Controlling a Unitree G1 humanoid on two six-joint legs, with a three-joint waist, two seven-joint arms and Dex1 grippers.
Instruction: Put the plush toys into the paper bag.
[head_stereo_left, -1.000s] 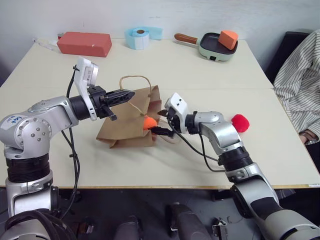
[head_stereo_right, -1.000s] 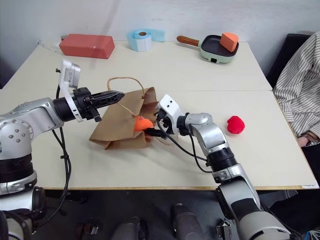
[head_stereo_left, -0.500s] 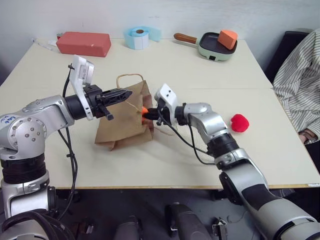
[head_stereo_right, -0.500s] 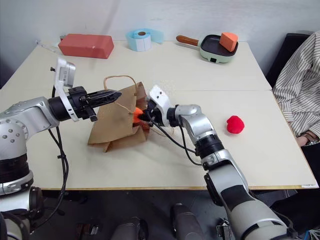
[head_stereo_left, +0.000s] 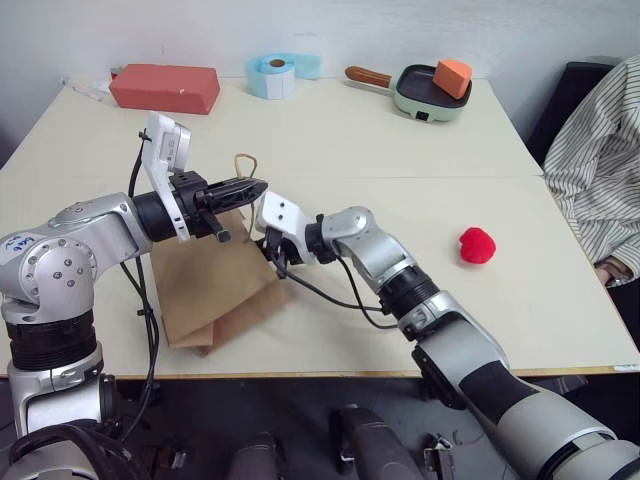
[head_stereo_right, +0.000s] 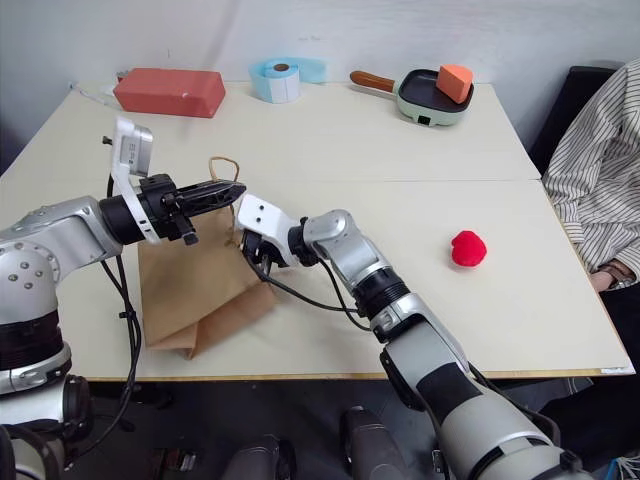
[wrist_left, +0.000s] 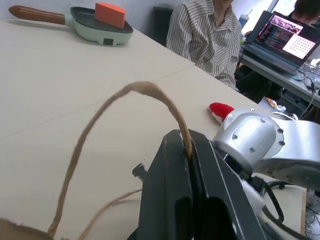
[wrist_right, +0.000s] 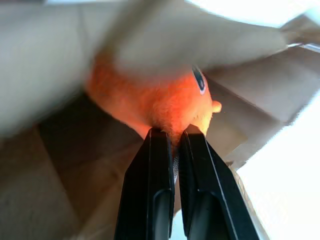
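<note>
The crumpled brown paper bag (head_stereo_left: 215, 290) lies near the table's front edge. The right gripper (wrist_right: 172, 142) reaches into its mouth, black fingers pinched on the fuzzy orange toy (wrist_right: 160, 102) inside. The left gripper (head_stereo_left: 255, 186) is clamped on a twisted cord handle (wrist_left: 150, 92), holding it up. Farther right, the rounded red toy (head_stereo_left: 477, 244) sits on the smooth table (head_stereo_left: 400, 150).

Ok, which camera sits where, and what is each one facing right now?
Head stereo pair: looks forward and down over table, both arms, paper bag, red plush.
Left wrist: looks along left hand, shut on the bag handle; shows the red plush too.
Right wrist: looks along right hand, inside the bag, gripping orange plush.
</note>
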